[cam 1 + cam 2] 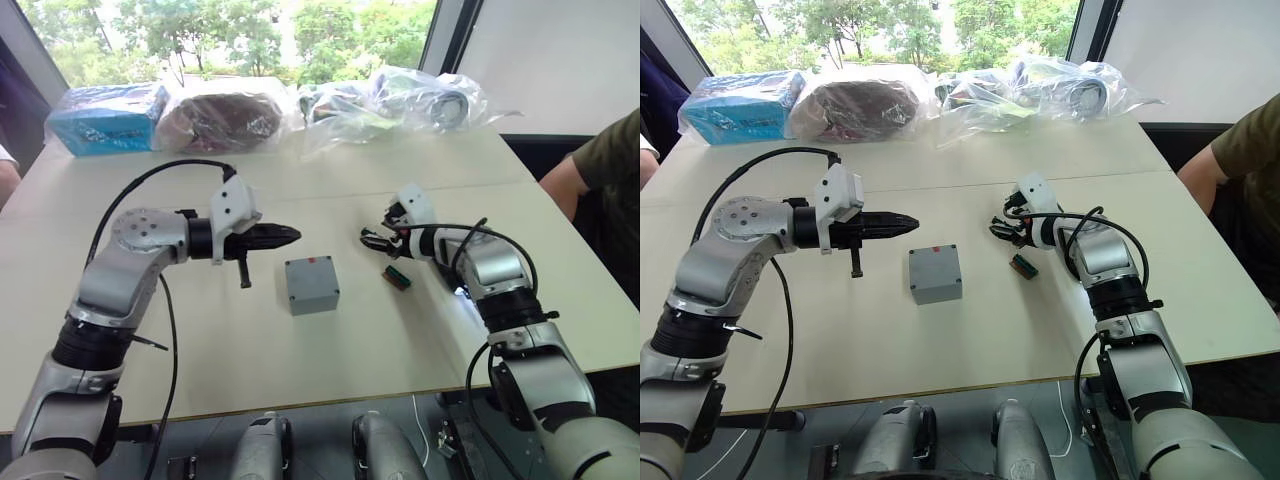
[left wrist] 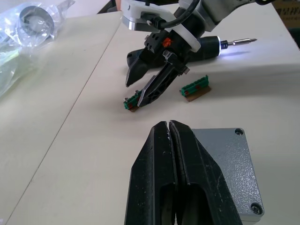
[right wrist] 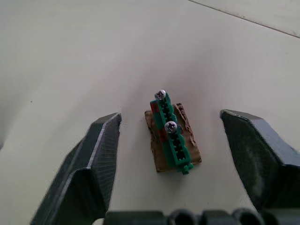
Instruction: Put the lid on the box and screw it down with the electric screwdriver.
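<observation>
The lid (image 1: pixel 311 283) is sitting on the box at centre frame, apparently unscrewed, while the left gripper (image 1: pixel 288 236) is hovering clenched and empty just upper left of it. At centre right the right gripper (image 3: pixel 171 140), fingers spread, is straddling a green block (image 3: pixel 169 132) holding two screws. The screwdriver (image 2: pixel 213 47) is lying beside the right arm (tip lit). Lifting one screw cleanly likely means closing squarely on its head.

The lid (image 1: pixel 311 281) sits on the box (image 1: pixel 314 300) at the table (image 1: pixel 300 370) centre; the left pincer (image 1: pixel 290 236), fingers together, hovers just beside it.
</observation>
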You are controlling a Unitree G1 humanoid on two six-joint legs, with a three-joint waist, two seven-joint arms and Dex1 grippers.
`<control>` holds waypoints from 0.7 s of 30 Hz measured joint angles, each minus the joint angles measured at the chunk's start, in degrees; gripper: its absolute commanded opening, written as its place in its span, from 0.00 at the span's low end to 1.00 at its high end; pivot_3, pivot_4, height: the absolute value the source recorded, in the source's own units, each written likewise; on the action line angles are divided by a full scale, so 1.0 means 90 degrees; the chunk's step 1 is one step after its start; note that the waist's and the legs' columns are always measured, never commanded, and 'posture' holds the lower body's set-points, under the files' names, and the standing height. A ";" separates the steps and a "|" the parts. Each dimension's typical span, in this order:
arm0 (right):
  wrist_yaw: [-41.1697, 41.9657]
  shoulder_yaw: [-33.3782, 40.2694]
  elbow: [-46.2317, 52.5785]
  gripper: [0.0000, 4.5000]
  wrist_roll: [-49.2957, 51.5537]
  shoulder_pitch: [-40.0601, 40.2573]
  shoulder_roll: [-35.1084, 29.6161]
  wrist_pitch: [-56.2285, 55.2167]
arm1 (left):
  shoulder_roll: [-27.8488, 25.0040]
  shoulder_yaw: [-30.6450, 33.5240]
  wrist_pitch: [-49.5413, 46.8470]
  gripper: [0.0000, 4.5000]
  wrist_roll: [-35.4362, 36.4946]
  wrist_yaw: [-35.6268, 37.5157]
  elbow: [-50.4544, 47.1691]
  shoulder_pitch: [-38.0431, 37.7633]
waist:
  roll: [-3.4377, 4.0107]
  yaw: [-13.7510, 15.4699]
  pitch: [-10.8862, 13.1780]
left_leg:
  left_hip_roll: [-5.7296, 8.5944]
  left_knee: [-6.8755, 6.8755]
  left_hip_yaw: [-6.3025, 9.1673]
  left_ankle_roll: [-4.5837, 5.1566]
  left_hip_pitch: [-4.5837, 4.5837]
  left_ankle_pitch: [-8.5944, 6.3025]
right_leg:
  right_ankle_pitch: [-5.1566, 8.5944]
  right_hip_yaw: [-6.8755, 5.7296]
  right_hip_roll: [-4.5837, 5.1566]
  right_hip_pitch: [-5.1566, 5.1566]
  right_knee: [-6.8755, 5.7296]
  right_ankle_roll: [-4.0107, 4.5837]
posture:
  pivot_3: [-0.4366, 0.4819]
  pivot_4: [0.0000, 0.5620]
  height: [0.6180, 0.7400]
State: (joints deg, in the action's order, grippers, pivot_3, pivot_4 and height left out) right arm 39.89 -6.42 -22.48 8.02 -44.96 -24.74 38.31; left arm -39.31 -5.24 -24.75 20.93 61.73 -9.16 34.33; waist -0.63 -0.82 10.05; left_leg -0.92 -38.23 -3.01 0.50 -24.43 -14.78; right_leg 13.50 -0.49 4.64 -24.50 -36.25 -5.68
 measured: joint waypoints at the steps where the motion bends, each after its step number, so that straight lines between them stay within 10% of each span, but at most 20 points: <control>1: 0.0006 -0.0001 -0.0008 0.40 -0.0003 0.0000 0.0000 0.0000 | 0.0000 0.0000 0.0000 0.00 -0.0005 0.0000 0.0000 -0.0008 | 0.0000 0.0000 0.0000 | 0.0000 0.0000 0.0000 0.0000 0.0000 0.0000 | 0.0000 0.0000 0.0000 0.0000 0.0000 0.0000 | 0.48 0.27 1.00; 6: 0.0021 -0.0002 -0.0024 0.01 -0.0026 -0.0001 0.0000 -0.0002 | 0.0001 0.0000 0.0000 0.00 -0.0037 0.0000 0.0000 -0.0018 | 0.0000 0.0004 0.0000 | 0.0000 0.0000 0.0000 0.0000 0.0000 0.0000 | 0.0000 0.0000 0.0000 0.0000 0.0000 0.0000 | 0.48 0.27 1.00; 21: 0.0091 0.0145 0.1115 0.01 0.0251 -0.0047 -0.0226 0.0945 | -0.0015 0.0000 -0.0003 0.00 -0.0036 0.0004 -0.0073 -0.0142 | 0.0001 0.0004 0.0000 | -0.0001 0.0000 0.0001 0.0000 0.0000 0.0000 | 0.0000 0.0000 0.0000 0.0000 0.0000 0.0000 | 0.48 0.27 1.00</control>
State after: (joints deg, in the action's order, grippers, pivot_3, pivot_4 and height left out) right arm 40.71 -5.12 -12.44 10.28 -45.39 -26.77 46.82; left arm -39.44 -5.24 -24.78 20.60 61.76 -9.82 33.05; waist -0.62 -0.78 10.05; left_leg -0.93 -38.23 -3.00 0.50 -24.43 -14.78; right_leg 13.50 -0.50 4.64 -24.50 -36.25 -5.68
